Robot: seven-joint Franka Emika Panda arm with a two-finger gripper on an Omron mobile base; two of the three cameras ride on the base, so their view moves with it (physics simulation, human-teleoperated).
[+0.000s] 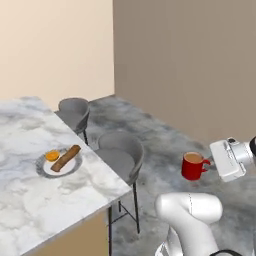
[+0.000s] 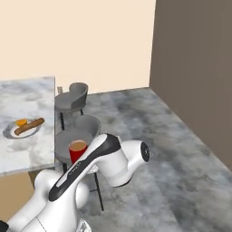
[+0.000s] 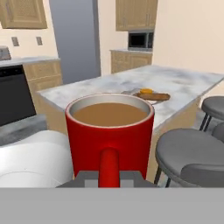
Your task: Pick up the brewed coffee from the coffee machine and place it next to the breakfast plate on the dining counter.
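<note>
My gripper (image 1: 207,162) is shut on the handle of the red mug (image 1: 193,165), which hangs upright in the air over the floor, full of brown coffee. The hand view shows the mug (image 3: 110,131) close up, its handle held between the gripper (image 3: 109,178) fingers. To the mug's left in the left base view, the breakfast plate (image 1: 44,170) with a sausage and an orange piece lies on the marbled dining counter (image 1: 30,200). The plate (image 3: 154,101) also lies beyond the mug in the hand view. The coffee machine is out of view.
Two round grey stools (image 1: 122,152) (image 1: 75,112) stand along the counter's edge, between the mug and the plate. A brown wall (image 1: 190,60) runs behind the mug. Wood cabinets, a dark oven (image 3: 15,94) and a microwave (image 3: 141,40) stand far off across the counter.
</note>
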